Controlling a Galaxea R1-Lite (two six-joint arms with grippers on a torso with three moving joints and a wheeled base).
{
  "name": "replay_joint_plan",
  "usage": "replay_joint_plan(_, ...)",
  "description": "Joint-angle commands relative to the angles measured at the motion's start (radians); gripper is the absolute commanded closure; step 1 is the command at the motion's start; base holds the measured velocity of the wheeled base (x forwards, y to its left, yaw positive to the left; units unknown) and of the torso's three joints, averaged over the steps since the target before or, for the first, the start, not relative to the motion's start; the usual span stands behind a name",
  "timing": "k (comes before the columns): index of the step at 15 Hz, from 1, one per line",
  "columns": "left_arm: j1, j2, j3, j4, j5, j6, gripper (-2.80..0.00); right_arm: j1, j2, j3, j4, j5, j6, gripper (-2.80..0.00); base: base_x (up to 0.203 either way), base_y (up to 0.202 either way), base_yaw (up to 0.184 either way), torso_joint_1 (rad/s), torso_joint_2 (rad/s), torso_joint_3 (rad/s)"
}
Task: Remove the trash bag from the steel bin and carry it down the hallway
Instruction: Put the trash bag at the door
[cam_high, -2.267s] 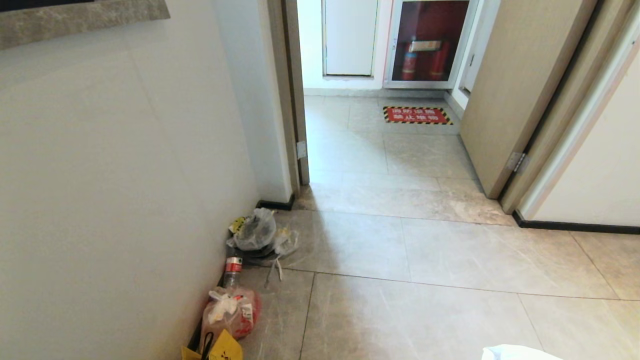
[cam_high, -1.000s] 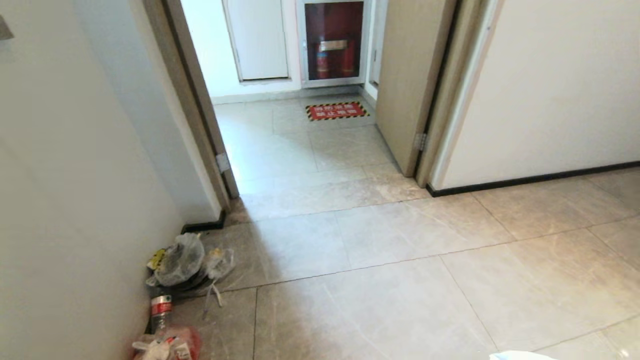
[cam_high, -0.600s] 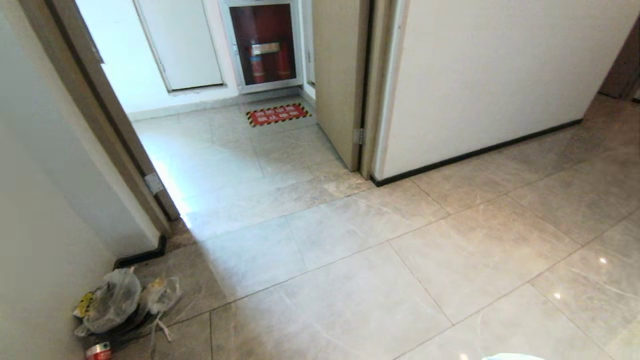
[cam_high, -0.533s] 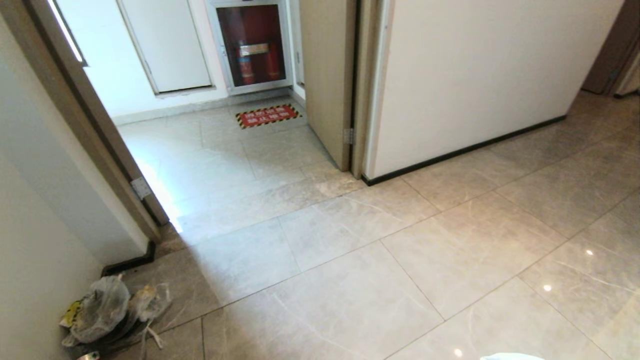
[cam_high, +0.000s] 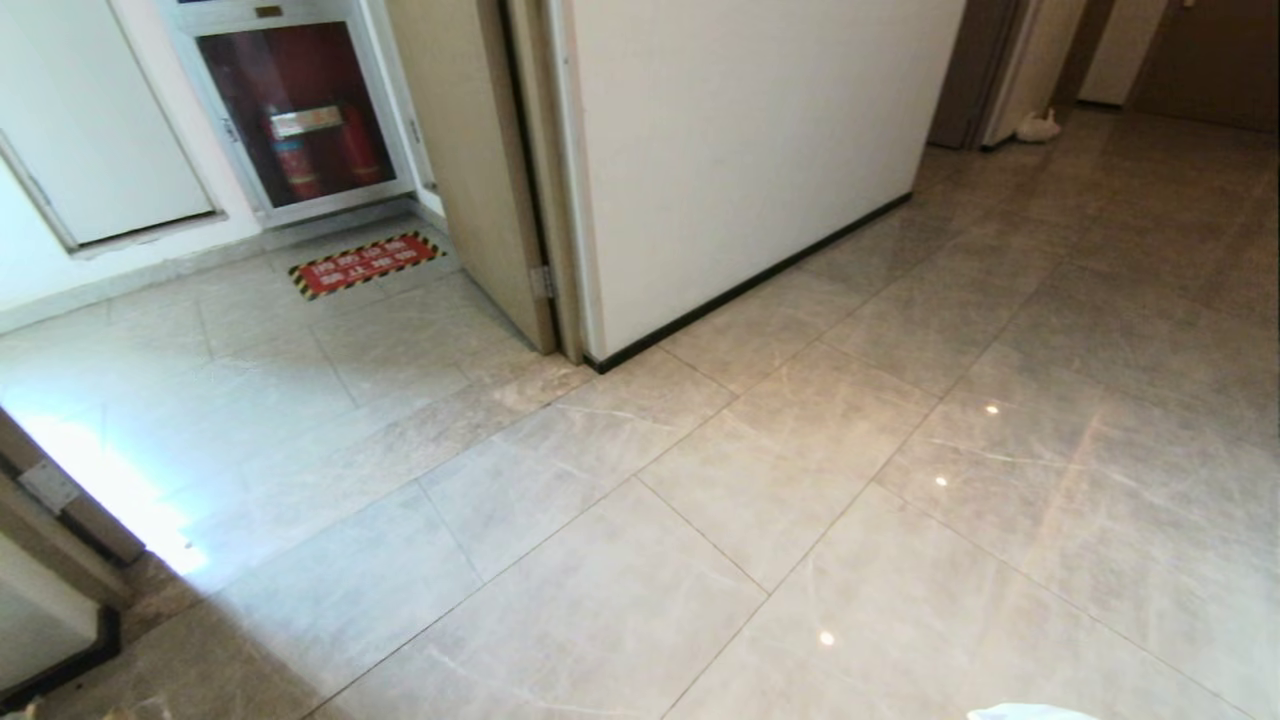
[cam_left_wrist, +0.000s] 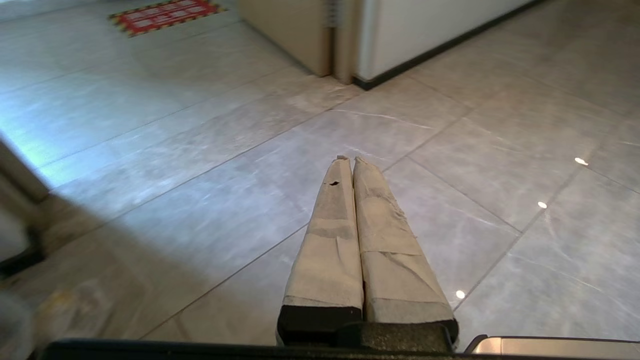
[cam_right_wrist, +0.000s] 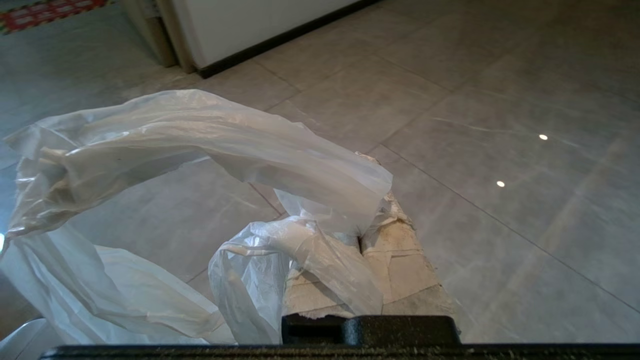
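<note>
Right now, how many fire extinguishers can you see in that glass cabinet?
2: both stand side by side inside the wall cabinet, one red extinguisher to the left, the other to its right. More may be hidden.

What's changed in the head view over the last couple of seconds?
The camera swung right: the litter by the left wall has slid out of view, the red floor sign shifted left, and the hallway with its dark far doors opened up. The things themselves did not move. The right gripper stays shut on the trash bag.
</note>
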Motion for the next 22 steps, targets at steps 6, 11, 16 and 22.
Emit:
replay_joint_plan(6, 0.000, 0.000, 0.000, 0.001, 0.000, -0.001, 0.00, 0.001, 0.002, 0.000, 0.000, 0.000, 0.000, 0.00, 0.001, 0.009, -0.172, 0.004, 0.00, 0.003)
replay_joint_plan(11, 0.000, 0.000, 0.000, 0.001, 0.000, -0.001, 0.00, 0.000, 0.000, 0.000, 0.000, 0.000, 0.000, 0.00, 0.003, 0.003, -0.075, 0.003, 0.00, 0.001)
replay_joint_plan(16, 0.000, 0.000, 0.000, 0.001, 0.000, -0.001, 0.00, 0.000, 0.002, 0.000, 0.000, 0.000, 0.000, 0.00, 0.000, 0.000, 0.000, 0.000, 0.00, 0.000)
replay_joint_plan(22, 0.000, 0.000, 0.000, 0.001, 0.000, -0.001, 0.00, 0.000, 0.002, 0.000, 0.000, 0.000, 0.000, 0.00, 0.000, 0.000, 0.000, 0.003, 0.00, -0.140)
